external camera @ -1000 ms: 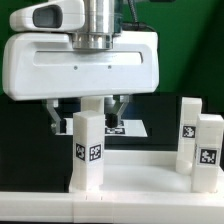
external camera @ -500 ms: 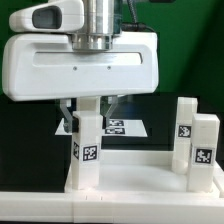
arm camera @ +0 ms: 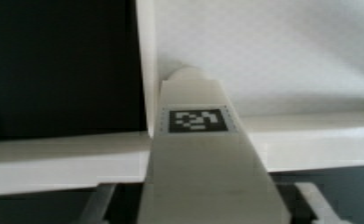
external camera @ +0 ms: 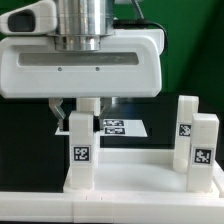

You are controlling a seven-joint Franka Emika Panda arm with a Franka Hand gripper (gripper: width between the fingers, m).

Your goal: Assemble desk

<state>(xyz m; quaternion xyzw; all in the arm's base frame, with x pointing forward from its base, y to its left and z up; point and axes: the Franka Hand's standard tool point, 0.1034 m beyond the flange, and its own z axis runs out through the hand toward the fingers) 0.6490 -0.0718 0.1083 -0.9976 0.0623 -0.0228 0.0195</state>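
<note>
**A:** What do we have in front of us?

**B:** We see a white robot arm reaching straight down over a white desk top (external camera: 130,170), a rimmed slab lying across the lower part of the exterior view. Its pincer (external camera: 84,112) is pinching the upper end of one white square leg (external camera: 80,148), a finger pressed against each side. That leg stands upright at a corner of the slab, towards the exterior view's left. Whether its foot is seated in a socket, we cannot tell.

**A:** And the other parts?

**B:** Two more legs (external camera: 188,128) (external camera: 206,150) stand upright, just beside each other, at the exterior view's right. Behind, on the dark tabletop (external camera: 25,135), lies the flat marker board (external camera: 122,127). A fourth leg stands close to the held one.

**A:** What could go wrong from here?

**B:** In our judgement, the leg could sit tilted against its socket and jam, or bind if it is turned while off-axis. If the grip is uneven, the smooth plastic could slip between the fingers. Letting go before the leg is firmly seated could let it topple onto the slab.

**A:** Any writing or brand names?

**B:** None that we can read. Each leg carries a small black-and-white square tag (external camera: 80,155); the wrist view shows the held leg's tag (arm camera: 198,120) close up, a blocky pattern, not letters. The marker board bears similar tags.
</note>
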